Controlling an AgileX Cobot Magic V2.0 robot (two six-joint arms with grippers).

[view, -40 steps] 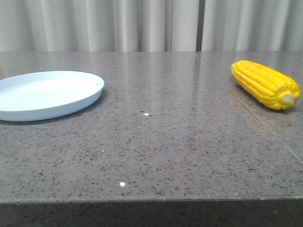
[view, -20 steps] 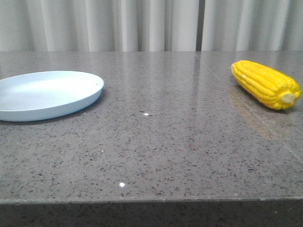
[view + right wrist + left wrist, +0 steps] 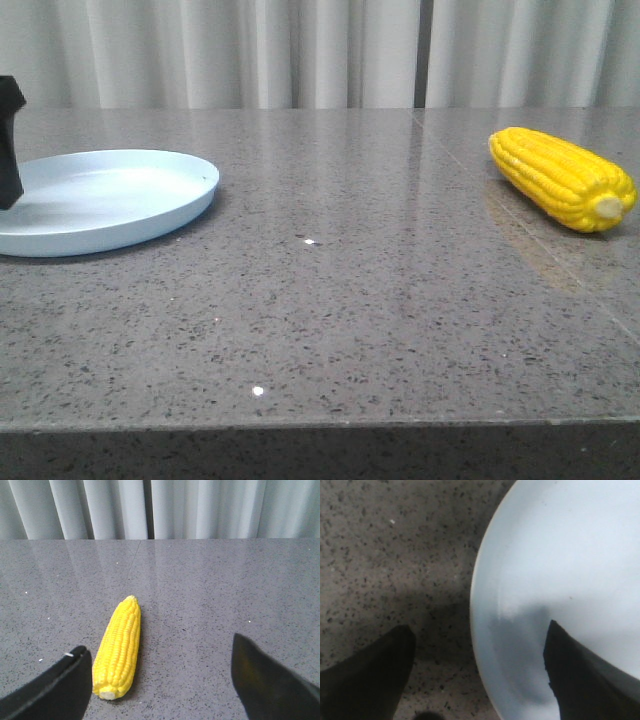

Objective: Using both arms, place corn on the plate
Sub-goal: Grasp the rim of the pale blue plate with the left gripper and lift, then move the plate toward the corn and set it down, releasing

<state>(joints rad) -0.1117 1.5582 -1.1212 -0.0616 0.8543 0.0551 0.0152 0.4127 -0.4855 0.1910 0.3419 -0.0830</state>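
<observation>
The yellow corn [image 3: 562, 178] lies on the grey table at the far right, its cream stub end toward the front. The pale blue plate [image 3: 100, 198] sits at the left. My left gripper [image 3: 479, 652] is open and empty. It straddles the plate's rim [image 3: 476, 630], one finger over the table, the other over the plate. A black part of it shows at the left edge of the front view [image 3: 8, 140]. My right gripper [image 3: 160, 672] is open and empty. The corn [image 3: 119, 647] lies well beyond it, and lower down. It is out of the front view.
The speckled grey stone table [image 3: 340, 300] has its front edge low in the front view. A seam [image 3: 520, 240] runs across it near the corn. Pale curtains [image 3: 320, 50] hang behind the table.
My left gripper has come into the front view at the left edge, by the plate. The corn and the plate have not moved.
</observation>
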